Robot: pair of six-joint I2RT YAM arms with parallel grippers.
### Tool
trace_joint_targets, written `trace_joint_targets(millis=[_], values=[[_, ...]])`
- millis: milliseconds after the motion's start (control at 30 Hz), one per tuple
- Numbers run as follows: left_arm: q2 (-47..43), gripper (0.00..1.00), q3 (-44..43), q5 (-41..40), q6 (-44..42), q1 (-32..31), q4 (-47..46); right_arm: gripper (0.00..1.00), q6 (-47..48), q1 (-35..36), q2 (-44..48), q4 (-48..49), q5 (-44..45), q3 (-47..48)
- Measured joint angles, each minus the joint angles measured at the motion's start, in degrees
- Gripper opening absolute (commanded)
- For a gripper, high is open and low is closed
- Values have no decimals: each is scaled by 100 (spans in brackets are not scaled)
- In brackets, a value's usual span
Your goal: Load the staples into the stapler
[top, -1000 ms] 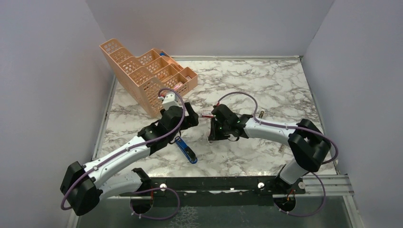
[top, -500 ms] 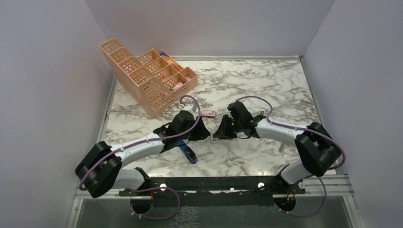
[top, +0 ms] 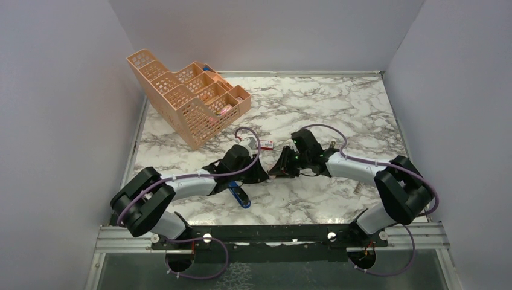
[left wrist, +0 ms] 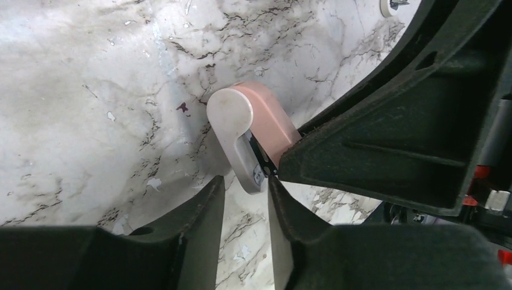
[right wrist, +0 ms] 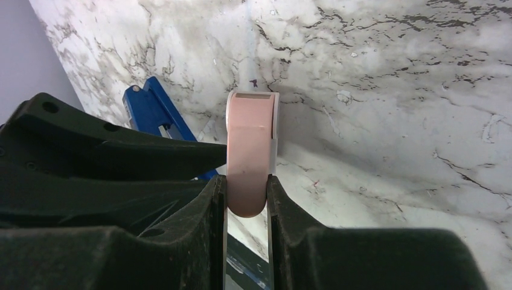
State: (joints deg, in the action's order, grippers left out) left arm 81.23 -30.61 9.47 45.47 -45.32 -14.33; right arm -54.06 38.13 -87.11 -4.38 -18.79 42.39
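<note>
A blue tool is laid flat on the marble table point(top: 338, 103), just near and slightly left of both grippers. Its long axis runs from far-left to near-right and its far end is tucked beneath the left arm point(top: 187, 181), which is judged the nearer of the two. No staples can be made out; the pink and white stapler is clamped firmly between the fingers of the right gripper point(right wrist: 246, 181). The left gripper point(left wrist: 246, 192) stands at a slim gap about the stapler's end — whether its pads touch cannot be told — so neither is judged free for the staples yet.
</note>
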Motion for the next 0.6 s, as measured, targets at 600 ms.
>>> trace_joint_targets(millis=[600], values=[[455, 0, 22, 254, 109, 26, -516, 17, 37, -61, 33, -149, -74, -26]])
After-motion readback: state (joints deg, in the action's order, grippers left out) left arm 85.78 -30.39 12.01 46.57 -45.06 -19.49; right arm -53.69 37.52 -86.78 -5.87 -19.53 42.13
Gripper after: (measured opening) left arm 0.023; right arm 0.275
